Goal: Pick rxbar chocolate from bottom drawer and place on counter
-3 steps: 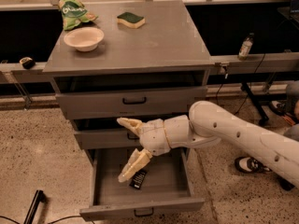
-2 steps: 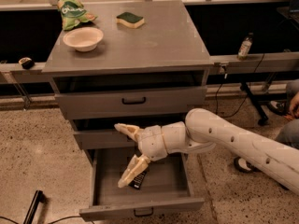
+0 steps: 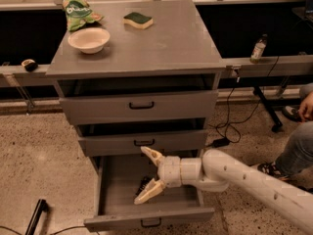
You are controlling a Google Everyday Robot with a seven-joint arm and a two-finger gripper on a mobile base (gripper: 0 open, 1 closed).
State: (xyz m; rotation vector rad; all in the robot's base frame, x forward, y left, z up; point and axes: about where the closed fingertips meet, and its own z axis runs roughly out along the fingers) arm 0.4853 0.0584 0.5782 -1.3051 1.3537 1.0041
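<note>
My end effector [image 3: 149,175] hangs low centre inside the open bottom drawer [image 3: 186,215], fingers spread apart, the rxbar chocolate [image 3: 143,183] ungrasped on its floor between them, so gripping, lifting and setting it on the table [image 3: 166,48] all remain.

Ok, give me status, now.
Gripper open, down in the pulled-out bottom drawer. Rxbar chocolate on the drawer floor by the lower finger, not gripped. The finger partly covering it from view.
</note>
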